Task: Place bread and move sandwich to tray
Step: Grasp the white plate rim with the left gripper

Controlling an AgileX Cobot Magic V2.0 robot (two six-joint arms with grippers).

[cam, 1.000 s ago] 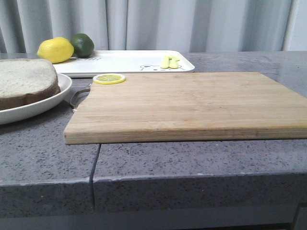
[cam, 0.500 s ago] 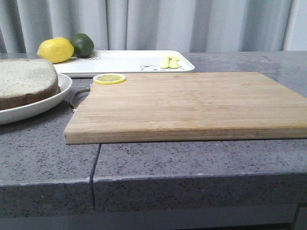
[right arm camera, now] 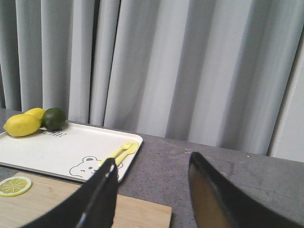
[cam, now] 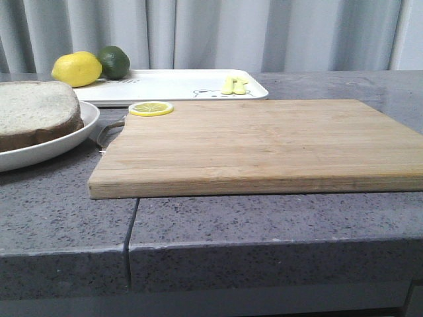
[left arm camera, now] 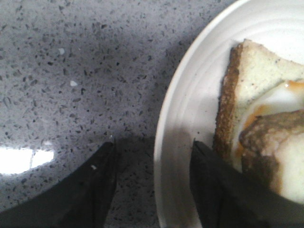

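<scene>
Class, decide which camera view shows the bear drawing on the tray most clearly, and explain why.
The right wrist view: the bear drawing on the tray is seen whole from above. The front view shows it flattened and small. The left wrist view misses it.

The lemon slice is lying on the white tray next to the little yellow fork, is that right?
Not quite. In the front view the lemon slice lies on the corner of the wooden cutting board, not on the tray. The little yellow fork is on the tray.

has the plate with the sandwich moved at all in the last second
No. In the front view the plate keeps the same gap to the cutting board, and the sandwich sits at the same spot against the lemon behind it.
</scene>
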